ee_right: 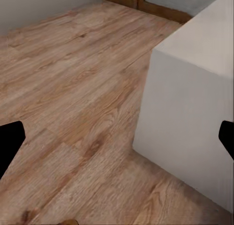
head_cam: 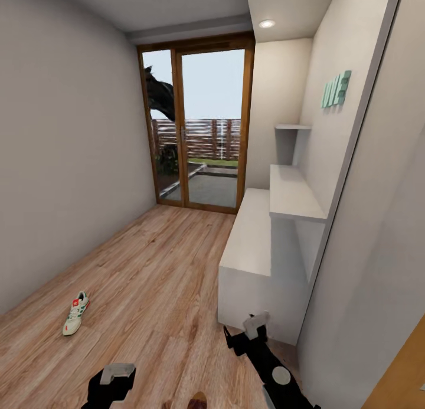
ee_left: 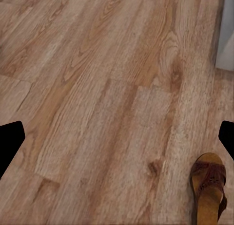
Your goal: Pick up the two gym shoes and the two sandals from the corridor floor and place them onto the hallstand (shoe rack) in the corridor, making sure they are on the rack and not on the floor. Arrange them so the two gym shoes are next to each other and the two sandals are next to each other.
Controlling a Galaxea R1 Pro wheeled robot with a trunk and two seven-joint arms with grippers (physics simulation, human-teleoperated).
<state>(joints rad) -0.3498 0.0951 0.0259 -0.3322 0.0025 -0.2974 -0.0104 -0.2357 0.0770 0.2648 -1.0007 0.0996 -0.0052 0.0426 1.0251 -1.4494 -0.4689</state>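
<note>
One white gym shoe [head_cam: 75,313] with green stripes and a red patch lies alone on the corridor floor [head_cam: 153,279] at the left. A brown sandal [ee_left: 208,187] with a tan sole lies on the planks to the right of my left gripper [ee_left: 117,142], which is open and holds nothing. The sandal's toe [head_cam: 198,400] peeks in at the bottom edge of the head view, between my arms. The pale hallstand [head_cam: 254,244] runs along the right wall. My right gripper [ee_right: 117,142] is open, low over the floor, facing the hallstand's near end panel [ee_right: 190,118].
A glass door with a wooden frame [head_cam: 200,120] closes the corridor's far end. Staggered wall shelves [head_cam: 292,190] step up above the bench top. A plain wall [head_cam: 65,161] bounds the left side. Wide floor lies between shoe and hallstand.
</note>
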